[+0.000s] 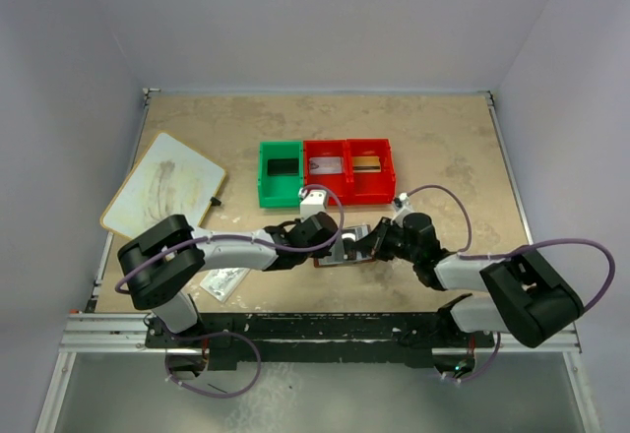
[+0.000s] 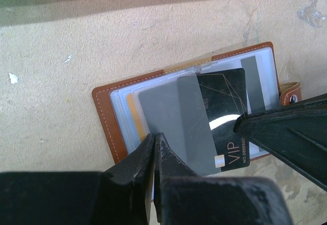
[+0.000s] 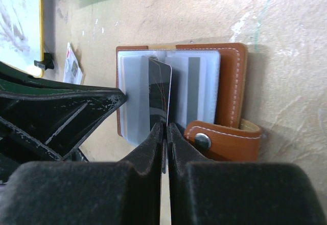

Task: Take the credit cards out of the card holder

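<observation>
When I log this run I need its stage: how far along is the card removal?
Done: the card holder lies open. In hand: the right gripper pinches the black VIP card, partly out; the left gripper is shut on a grey sheet, card or pocket unclear. To do: an orange-edged card sits pocketed.
</observation>
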